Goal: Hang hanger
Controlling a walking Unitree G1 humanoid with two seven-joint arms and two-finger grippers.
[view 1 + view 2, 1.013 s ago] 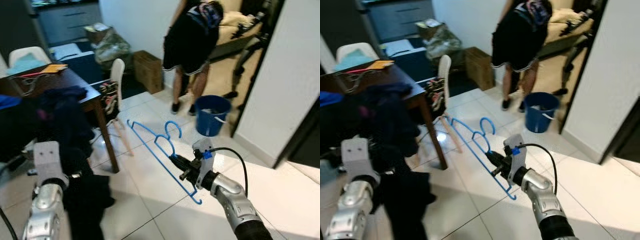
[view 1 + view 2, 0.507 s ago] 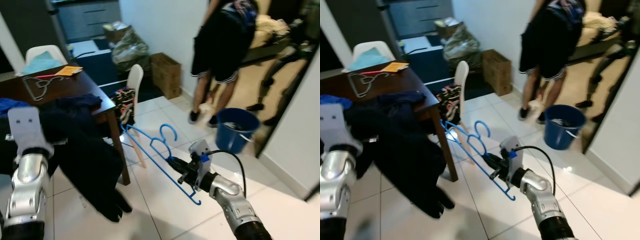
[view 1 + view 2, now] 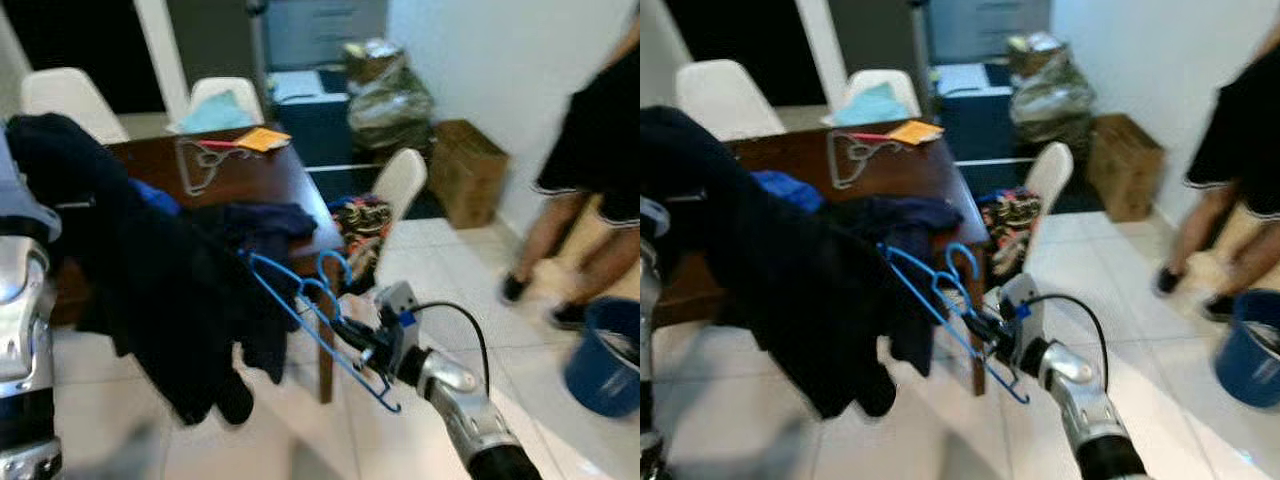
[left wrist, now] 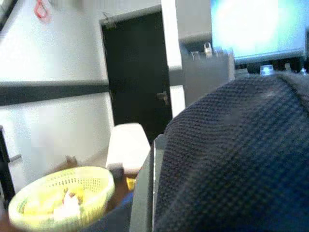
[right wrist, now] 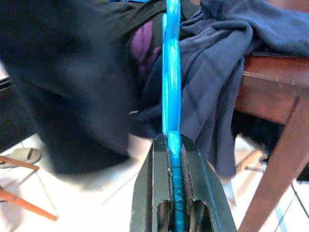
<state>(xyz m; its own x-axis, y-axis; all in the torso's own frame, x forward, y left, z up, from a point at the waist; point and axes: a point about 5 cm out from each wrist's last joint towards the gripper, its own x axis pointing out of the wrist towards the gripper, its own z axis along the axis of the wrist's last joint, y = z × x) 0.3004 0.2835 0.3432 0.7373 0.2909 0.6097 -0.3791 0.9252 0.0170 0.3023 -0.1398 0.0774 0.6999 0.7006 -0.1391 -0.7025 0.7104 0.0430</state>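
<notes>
Right gripper (image 3: pixel 345 335) clamped tight on the blue hanger (image 3: pixel 300 300), hanger jutting up-left from its fingers toward the dark garment (image 3: pixel 150 290), left gripper's finger state cannot be told, garment draped over it, right wrist view has the hanger edge-on between the fingers (image 5: pixel 147 193), brown table (image 3: pixel 890 175) behind

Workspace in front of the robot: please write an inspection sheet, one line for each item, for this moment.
Surface: brown wooden table, white tiled floor.
Job's things: blue hanger held by the right gripper; dark garment draped over the left arm.
Clutter: grey hanger, orange paper, blue clothes on the table.
Grippers: right gripper shut on the hanger; left gripper under the garment.
Cables: black cable on the right wrist.
Surroundings: white chairs, cardboard box, blue bucket, a person's legs.
</notes>
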